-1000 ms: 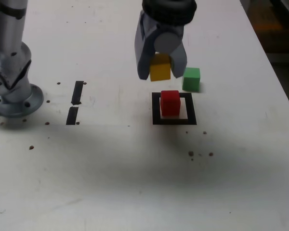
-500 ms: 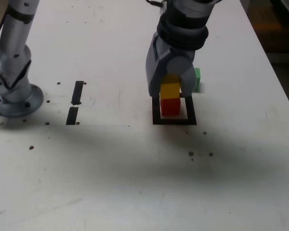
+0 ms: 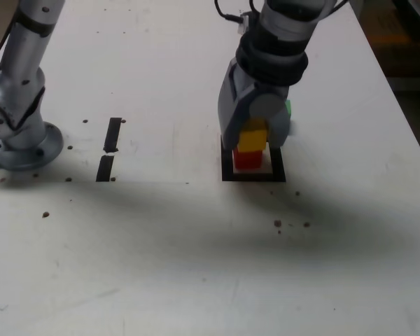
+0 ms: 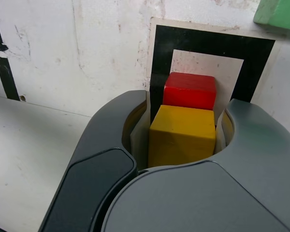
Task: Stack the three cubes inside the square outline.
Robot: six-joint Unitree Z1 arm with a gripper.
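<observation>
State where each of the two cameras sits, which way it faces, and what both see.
Exterior view: off the arm, above the table's near edge, looking down across it; shows the arm's base and the gripper.
Wrist view: on the wrist, looking down past the fingers.
Shared: yellow cube in the gripper, red cube, square outline, green cube.
</observation>
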